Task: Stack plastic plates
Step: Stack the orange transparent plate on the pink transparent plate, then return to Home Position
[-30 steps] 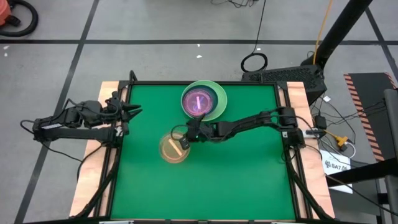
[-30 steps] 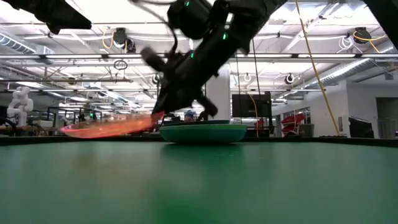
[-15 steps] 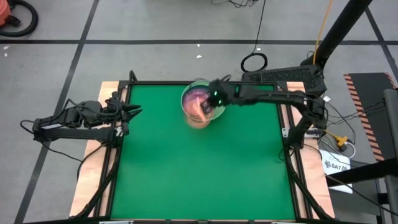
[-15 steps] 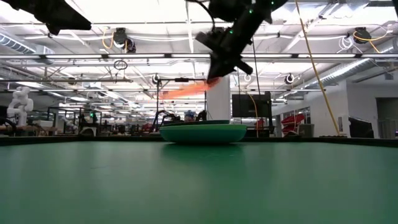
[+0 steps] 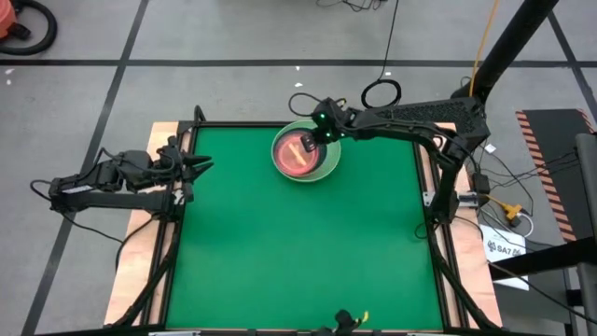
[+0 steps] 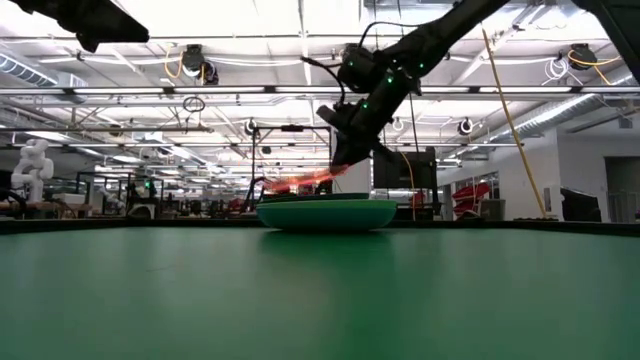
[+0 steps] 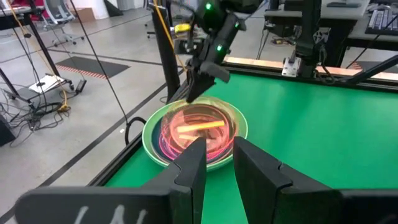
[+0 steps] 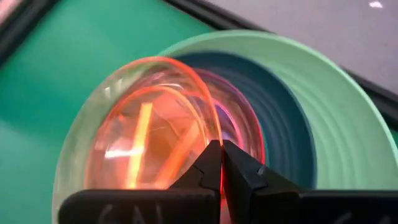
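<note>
A stack of round plastic plates [image 5: 305, 157], light-green outermost, is found at the table's far edge. The small translucent amber plate [image 8: 149, 137] is pinched at its rim by the right gripper [image 8: 221, 163], hovering just above the stack, not yet released. No other loose plates are observed; stacking is judged nearly complete. The left gripper [image 7: 217, 163] is parked at the table's left edge, fingers partly open and empty.

Both arms are dark, jointed and slender, with black cables and small green lights.

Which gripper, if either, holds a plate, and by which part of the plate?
The right gripper holds the small amber plate by its rim, above the stack in the light-green plate. The left gripper holds nothing.
</note>
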Tool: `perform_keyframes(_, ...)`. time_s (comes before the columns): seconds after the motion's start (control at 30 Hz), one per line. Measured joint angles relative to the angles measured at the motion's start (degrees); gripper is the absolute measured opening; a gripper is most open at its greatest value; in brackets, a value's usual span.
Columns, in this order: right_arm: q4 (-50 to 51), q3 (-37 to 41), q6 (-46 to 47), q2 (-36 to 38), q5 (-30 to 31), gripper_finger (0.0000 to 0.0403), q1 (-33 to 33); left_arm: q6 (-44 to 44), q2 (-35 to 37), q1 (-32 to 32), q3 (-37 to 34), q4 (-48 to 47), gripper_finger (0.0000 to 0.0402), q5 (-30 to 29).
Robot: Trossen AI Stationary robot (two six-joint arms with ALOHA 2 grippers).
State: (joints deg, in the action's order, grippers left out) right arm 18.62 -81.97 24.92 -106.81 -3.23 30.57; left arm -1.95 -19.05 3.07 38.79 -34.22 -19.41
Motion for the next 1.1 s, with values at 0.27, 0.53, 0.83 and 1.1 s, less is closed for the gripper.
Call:
perform_keyframes(0.27,0.22,0.0,-2.06,-2.05,2.73,0.0003,0.21,0.32,0.0,0.0,0.0,0.51,0.0088,-0.01)
perform_keyframes(0.53,-0.4,0.0,-2.07,-1.98,3.55,0.0076,0.1,0.15,-0.02,0.0,0.0,0.96,0.0088,-0.01)
perform_keyframes(0.83,0.05,0.0,-7.39,0.81,7.49,0.0174,-1.05,-3.18,0.01,0.0,-1.92,1.34,0.0088,-0.01)
perform_keyframes(1.1,-6.52,8.44,-17.72,9.84,8.92,0.0185,-8.3,-13.27,0.01,-2.96,-10.55,7.48,0.0088,0.02)
